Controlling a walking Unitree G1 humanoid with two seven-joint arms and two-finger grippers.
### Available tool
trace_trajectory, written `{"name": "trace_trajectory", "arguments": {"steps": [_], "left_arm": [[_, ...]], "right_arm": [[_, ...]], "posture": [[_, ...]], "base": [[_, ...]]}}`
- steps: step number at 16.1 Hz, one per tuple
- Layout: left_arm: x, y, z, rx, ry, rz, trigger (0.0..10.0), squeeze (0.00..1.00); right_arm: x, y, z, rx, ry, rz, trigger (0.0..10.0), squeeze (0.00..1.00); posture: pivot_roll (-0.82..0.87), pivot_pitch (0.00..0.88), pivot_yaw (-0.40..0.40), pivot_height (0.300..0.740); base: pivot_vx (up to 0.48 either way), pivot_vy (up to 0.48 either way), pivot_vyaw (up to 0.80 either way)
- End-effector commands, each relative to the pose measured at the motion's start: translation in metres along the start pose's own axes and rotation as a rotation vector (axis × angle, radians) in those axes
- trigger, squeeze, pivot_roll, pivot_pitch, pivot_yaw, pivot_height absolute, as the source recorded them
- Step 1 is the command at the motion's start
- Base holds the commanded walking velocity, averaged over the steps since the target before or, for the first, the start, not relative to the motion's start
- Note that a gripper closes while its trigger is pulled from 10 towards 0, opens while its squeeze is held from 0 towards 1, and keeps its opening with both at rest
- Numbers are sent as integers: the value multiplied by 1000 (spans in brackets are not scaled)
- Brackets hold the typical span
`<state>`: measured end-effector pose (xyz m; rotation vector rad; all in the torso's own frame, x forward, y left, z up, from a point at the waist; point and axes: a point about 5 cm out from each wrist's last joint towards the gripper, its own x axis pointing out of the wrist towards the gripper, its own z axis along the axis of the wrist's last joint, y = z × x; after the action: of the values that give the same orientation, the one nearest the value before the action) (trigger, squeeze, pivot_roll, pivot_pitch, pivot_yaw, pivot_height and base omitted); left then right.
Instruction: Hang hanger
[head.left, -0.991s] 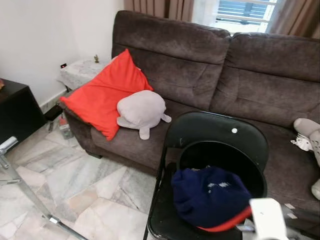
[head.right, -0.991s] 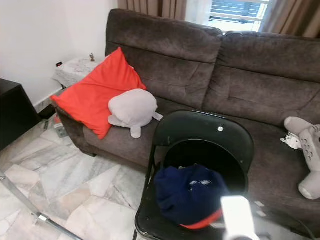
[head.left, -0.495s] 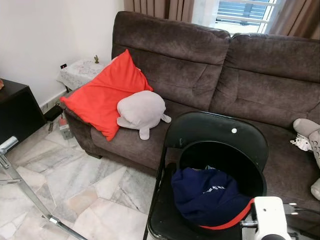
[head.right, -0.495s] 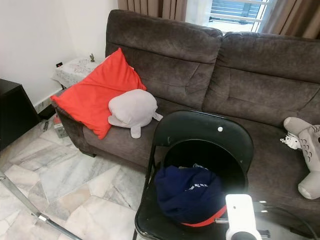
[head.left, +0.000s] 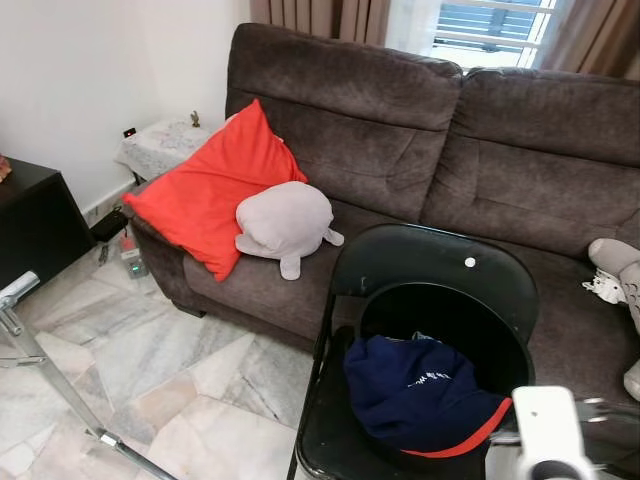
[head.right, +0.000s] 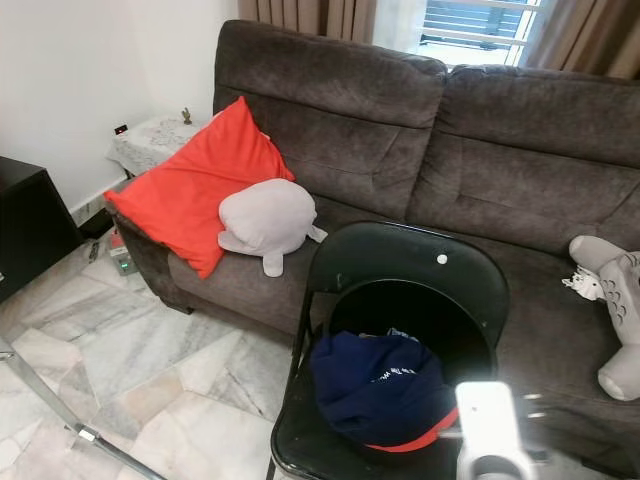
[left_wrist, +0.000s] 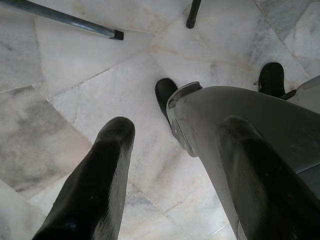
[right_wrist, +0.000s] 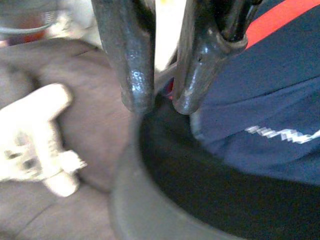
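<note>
Navy red-trimmed garment (head.left: 420, 392), black chair (head.left: 440, 270)

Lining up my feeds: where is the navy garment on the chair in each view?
Left eye: navy garment on the black chair seat, lower centre-right.
Right eye: lower centre, same seat.
Right wrist: beyond the right gripper fingers, navy with a red edge.
Left wrist: floor, not the garment.
Shared landmark: the chair's curved back.

1. A folding chair (head.left: 430, 270) is placed in front of the sofa (head.left: 520, 170).
2. A garment (head.left: 415, 390) is laid on the chair's seat.
3. A cushion (head.left: 205, 190) is propped at the sofa's left end, with a plush toy (head.left: 283, 222) just to its right.
</note>
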<state>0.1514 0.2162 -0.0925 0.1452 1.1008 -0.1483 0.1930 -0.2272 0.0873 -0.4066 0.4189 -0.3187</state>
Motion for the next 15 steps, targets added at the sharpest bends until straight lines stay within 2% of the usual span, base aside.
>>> {"name": "trace_trajectory", "arguments": {"steps": [1, 2, 3, 4, 5, 6, 7, 8, 10, 11, 12, 15], "left_arm": [[0, 0, -4, 19, 22, 2, 10000, 0], [0, 0, -4, 22, 22, 1, 10000, 0], [0, 0, -4, 23, 22, 0, 10000, 0], [0, 0, -3, 23, 22, -1, 10000, 0], [0, 0, -3, 23, 22, -1, 10000, 0], [0, 0, -3, 22, 22, -1, 10000, 0], [0, 0, -3, 23, 22, -1, 10000, 0], [0, 0, -2, 23, 22, -3, 10000, 0], [0, 0, -2, 20, 20, -2, 10000, 0], [0, 0, -2, 18, 18, 0, 10000, 0], [0, 0, -1, 17, 17, 2, 10000, 0], [0, 0, -2, 15, 18, 2, 10000, 0]], "right_arm": [[1, -21, 1, -23, -2, -92, 10000, 0], [6, -30, 0, -100, 4, -70, 10000, 1000], [14, -35, 3, -292, -44, 66, 10000, 1000], [17, -38, 3, -386, -53, 118, 10000, 1000], [19, -40, 3, -425, -52, 138, 10000, 1000], [26, -45, 8, -574, -90, 231, 10000, 1000], [28, -45, 11, -646, -120, 262, 10000, 1000], [32, -42, 15, -771, -170, 333, 10000, 1000], [41, -40, 18, -925, -183, 471, 10000, 1000], [45, -42, 22, -996, -193, 504, 10000, 475], [49, -45, 28, -1057, -215, 533, 10000, 0], [51, -49, 28, -1142, -213, 603, 10000, 0]], "posture": [[-93, 0, -23, 740], [-96, 0, -22, 740], [-100, 0, -22, 740], [-100, 0, -22, 740], [-102, 0, -21, 740], [-108, 0, -18, 740], [-110, 0, -17, 740], [-109, 0, -15, 740], [-104, 0, -14, 740], [-101, 0, -14, 740], [-102, 0, -13, 740], [-101, 0, -11, 740]], "base": [[0, 0, 0], [0, 0, 0], [0, 0, 0], [0, 0, 0], [0, 0, 0], [0, 0, 0], [0, 0, 0], [0, 0, 0], [0, 0, 0], [0, 0, 0], [0, 0, 0], [0, 0, 0]]}}
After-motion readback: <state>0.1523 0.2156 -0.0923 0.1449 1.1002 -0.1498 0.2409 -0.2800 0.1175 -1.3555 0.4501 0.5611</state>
